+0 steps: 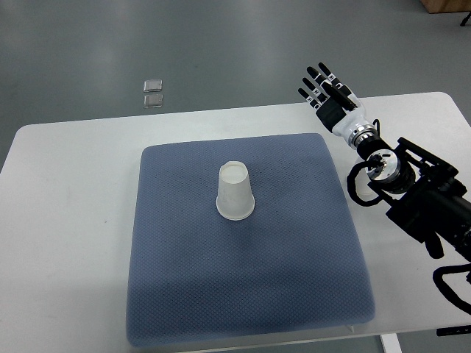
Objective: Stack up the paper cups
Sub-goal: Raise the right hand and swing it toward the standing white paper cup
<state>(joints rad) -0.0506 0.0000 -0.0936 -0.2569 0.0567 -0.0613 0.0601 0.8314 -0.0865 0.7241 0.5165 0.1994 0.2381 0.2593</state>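
A white paper cup point(235, 193) stands upside down near the middle of a blue-grey mat point(243, 294); whether it is one cup or a stack I cannot tell. My right hand point(326, 88) hovers past the mat's far right corner, well away from the cup. Its black fingers are spread and hold nothing. Its arm point(412, 184) comes in from the right edge. The left arm is out of the picture.
The mat lies on a white table point(66, 220) with rounded corners. Beyond the table's far edge, two small clear square pieces point(153, 92) lie on the grey floor. A wooden object point(445, 6) shows at the top right corner.
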